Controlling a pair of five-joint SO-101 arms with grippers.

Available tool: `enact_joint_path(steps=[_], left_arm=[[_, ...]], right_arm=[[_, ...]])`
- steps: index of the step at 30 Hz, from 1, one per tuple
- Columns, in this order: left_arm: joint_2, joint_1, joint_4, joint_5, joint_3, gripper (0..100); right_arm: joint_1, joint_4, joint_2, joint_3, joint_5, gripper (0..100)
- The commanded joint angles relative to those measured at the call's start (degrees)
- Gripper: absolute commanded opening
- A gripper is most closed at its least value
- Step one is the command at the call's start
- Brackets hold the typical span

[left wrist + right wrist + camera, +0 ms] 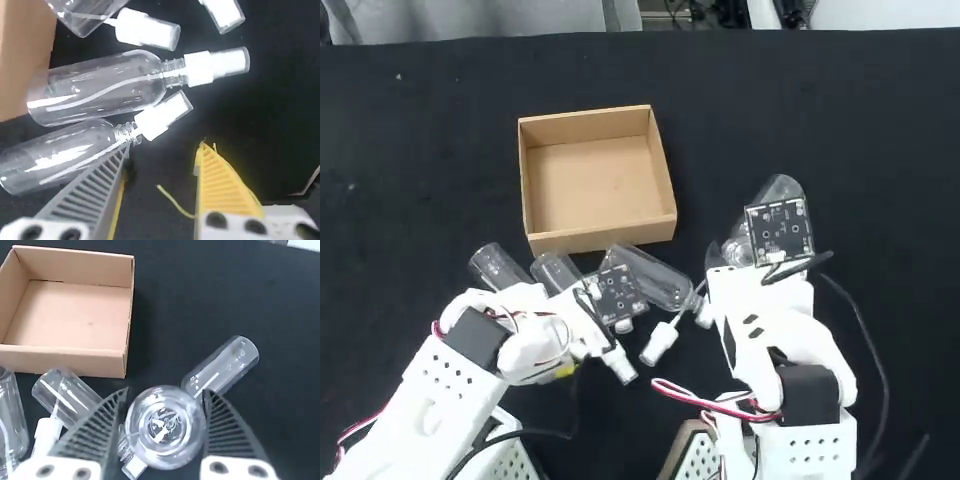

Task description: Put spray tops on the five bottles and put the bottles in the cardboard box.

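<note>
Black surface (880, 150), with the cardboard box (600, 232) sitting toward its far edge. The right claw (165, 392) is clamped round a clear bottle (165, 427), seen end-on between its jaws. Near the front edge the left claw (164, 147) is partly open, two spray-topped bottles (100, 87) lying just past its fingertips, beside the box.

Black counter (880, 130) spreads wide here. Beyond the counter's far edge, pale grey fabric (470, 18) hangs, and dark cables (720, 12) sit tangled just beside that fabric.
</note>
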Motion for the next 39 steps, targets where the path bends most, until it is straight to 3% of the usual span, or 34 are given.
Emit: enact_joint_path(steps=[1,9,23,29,39], left_arm=[[0.44,0.31,-0.97,-4.40,0.48,20],[1.76,0.31,-7.03,-4.75,4.26,20],[19.69,0.75,-17.23,-4.92,2.07,20],[22.59,5.67,-18.11,-4.57,1.10,20],[30.68,5.76,-22.15,-4.66,-2.15,20]], right_arm=[[1.32,-1.93,-0.75,-0.40,-0.44,13.4],[1.05,-1.93,-0.75,-0.31,-0.44,13.4],[1.14,-1.93,-0.75,-0.31,-0.35,13.4],[1.05,-1.93,-0.75,-0.31,-0.35,13.4],[1.05,-1.93,-0.75,-0.31,-0.35,13.4]])
